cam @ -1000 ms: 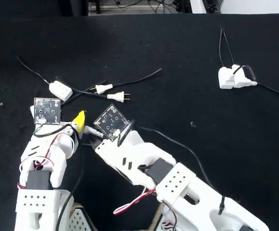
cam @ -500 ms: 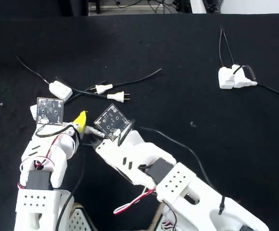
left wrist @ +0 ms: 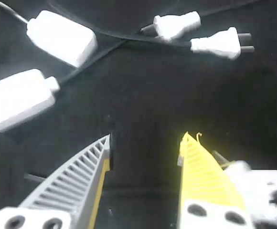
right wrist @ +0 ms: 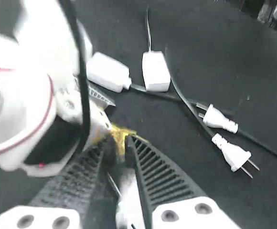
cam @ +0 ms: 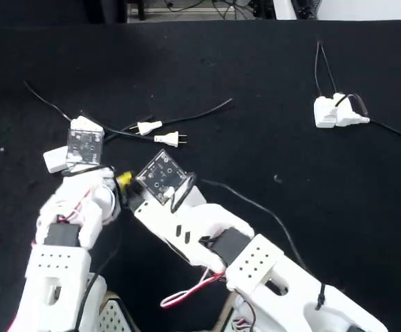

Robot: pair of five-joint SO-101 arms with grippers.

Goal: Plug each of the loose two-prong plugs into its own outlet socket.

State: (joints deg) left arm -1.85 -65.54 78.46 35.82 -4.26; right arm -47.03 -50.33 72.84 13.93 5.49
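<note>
Since the earlier frames the left arm point(cam: 72, 214) has swung forward, so its wrist board now covers part of the outlet socket point(cam: 83, 123) beside the two plugs; the right arm point(cam: 200, 228) has hardly shifted.

From the high view, the loose plug point(cam: 148, 127) and the second plug point(cam: 171, 139) lie side by side on the matte black table point(cam: 256, 69). Both are white moulded shapes with thin black cords. The outlet socket, a smooth white block, lies just beside them, and a second socket point(cam: 54, 160) lies a little farther from them. Well apart from the plugs, a far socket point(cam: 325, 111) has a seated plug point(cam: 350, 117) in it. Beyond the table edge is a pale floor point(cam: 200, 8) with cables.

In the left wrist view, the left gripper point(left wrist: 147, 140) is spread wide and holds nothing. One ribbed finger is grey and the other is a yellow finger point(left wrist: 200, 167). It is short of the plugs, with both sockets off to one side.

In the right wrist view, the right gripper point(right wrist: 121, 140) has its black ribbed fingers drawn together on nothing. Their tips are right at the yellow finger, and the plugs are well beyond them.
</note>
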